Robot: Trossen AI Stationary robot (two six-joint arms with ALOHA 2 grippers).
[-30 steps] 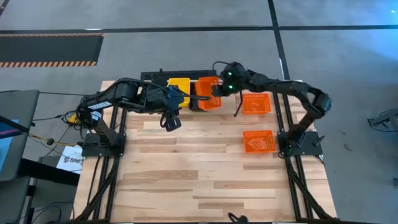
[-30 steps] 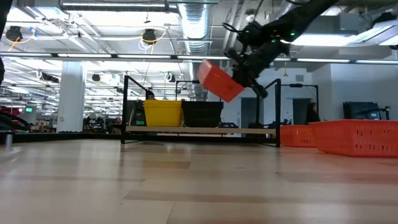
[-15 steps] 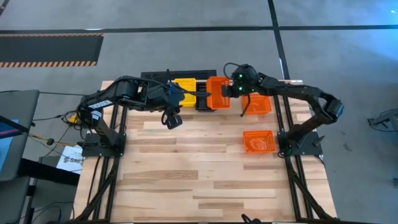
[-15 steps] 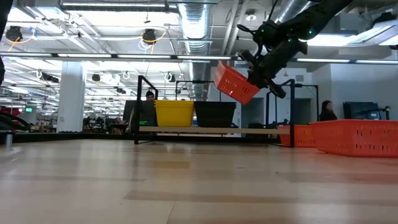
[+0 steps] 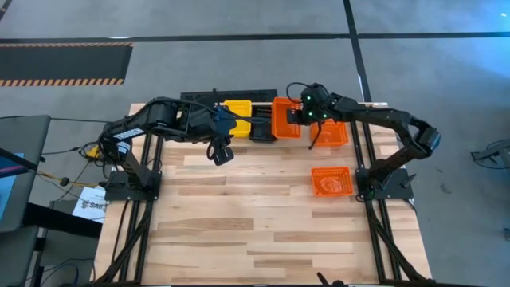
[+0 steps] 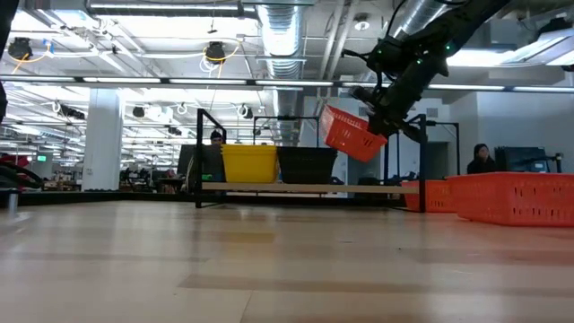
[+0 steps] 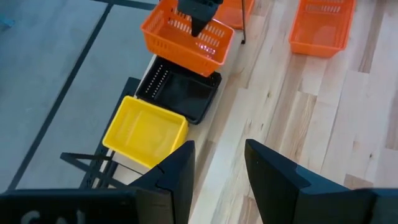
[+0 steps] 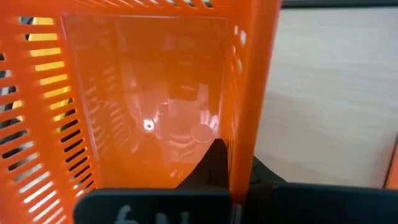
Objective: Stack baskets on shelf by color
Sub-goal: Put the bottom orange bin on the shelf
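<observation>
1. While the right gripper (image 5: 303, 116) holds the orange basket (image 6: 352, 133) tilted above the shelf (image 6: 305, 187), level it first.
2. Lower it onto the bare place beside the black basket (image 6: 307, 165).
3. The left gripper (image 7: 214, 171), jaws apart and empty, waits near the yellow basket (image 5: 236, 113).

**Hidden or cut off**

The orange basket (image 8: 149, 112) fills the right wrist view, running past its edges and hiding most of the shelf; yellow shows dimly through the mesh, perhaps the yellow basket (image 5: 237, 109); the right gripper's (image 8: 233, 180) fingertips are barely visible

Orange plastic mesh basket (image 6: 352, 135) hangs tilted in the right claw (image 5: 301, 116), above the wooden wire-legged shelf (image 6: 305, 187), beside its yellow basket (image 6: 250, 163) and black basket (image 6: 308, 165).
</observation>
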